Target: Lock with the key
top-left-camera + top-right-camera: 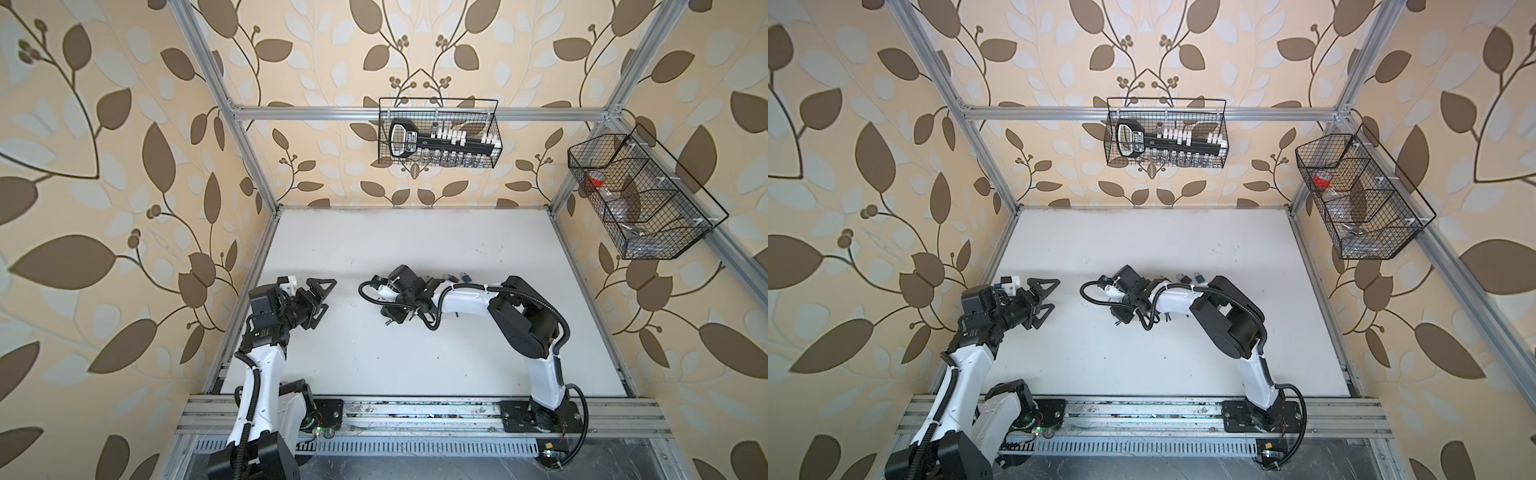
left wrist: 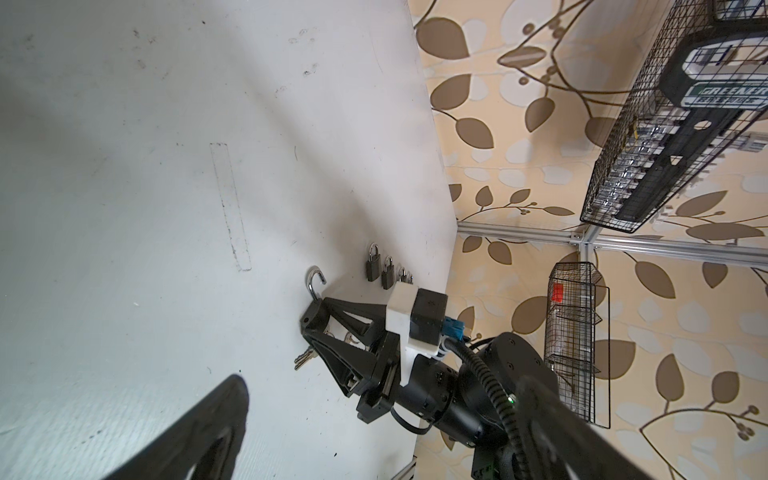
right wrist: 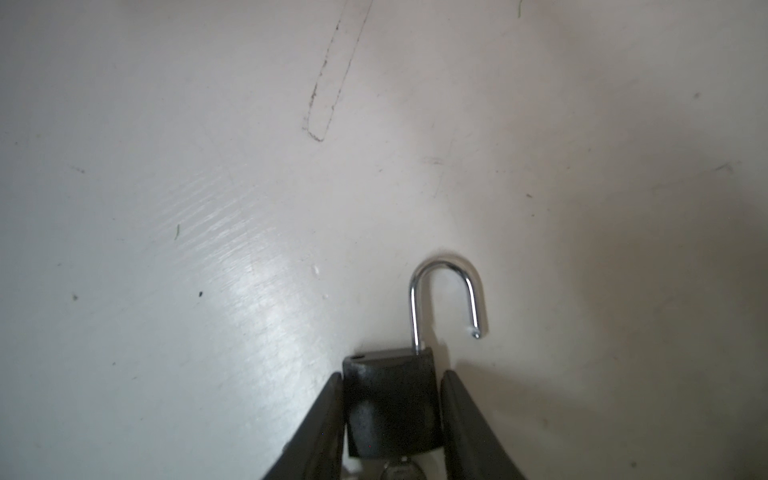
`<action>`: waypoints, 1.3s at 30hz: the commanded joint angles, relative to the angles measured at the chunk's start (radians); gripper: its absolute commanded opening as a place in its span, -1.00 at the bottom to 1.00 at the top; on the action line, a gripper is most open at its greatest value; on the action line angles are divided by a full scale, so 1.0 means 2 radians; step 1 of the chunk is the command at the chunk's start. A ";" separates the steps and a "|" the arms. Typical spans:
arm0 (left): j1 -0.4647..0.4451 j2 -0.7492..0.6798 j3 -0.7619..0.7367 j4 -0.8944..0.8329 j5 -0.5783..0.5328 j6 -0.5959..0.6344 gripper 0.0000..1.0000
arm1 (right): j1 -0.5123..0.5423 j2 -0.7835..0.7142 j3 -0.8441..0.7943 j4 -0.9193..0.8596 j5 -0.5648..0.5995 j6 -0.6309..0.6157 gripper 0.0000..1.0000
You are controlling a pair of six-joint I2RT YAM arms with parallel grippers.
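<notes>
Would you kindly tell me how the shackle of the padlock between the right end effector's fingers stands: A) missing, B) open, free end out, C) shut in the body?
B: in the right wrist view the padlock shows its shackle hooked over with the free end clear of the body.
</notes>
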 commanded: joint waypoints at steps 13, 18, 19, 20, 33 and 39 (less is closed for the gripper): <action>0.005 0.019 0.184 -0.181 -0.062 0.138 0.95 | -0.002 -0.123 -0.076 0.030 -0.028 0.038 -0.77; -0.040 0.025 0.254 -0.223 -0.114 0.165 0.89 | -0.022 -0.213 -0.141 0.072 -0.085 0.065 -1.00; -0.060 0.026 0.263 -0.222 -0.126 0.167 0.87 | -0.029 -0.233 -0.156 0.082 -0.114 0.062 -1.00; -0.082 0.027 0.269 -0.215 -0.135 0.167 0.85 | -0.035 -0.254 -0.169 0.089 -0.140 0.057 -1.00; -0.290 0.083 0.287 0.011 -0.024 0.165 0.16 | -0.124 -0.382 -0.188 0.053 -0.350 0.050 -1.00; -0.352 0.121 0.308 0.015 -0.002 0.195 -0.01 | -0.126 -0.392 -0.179 0.041 -0.388 0.042 -1.00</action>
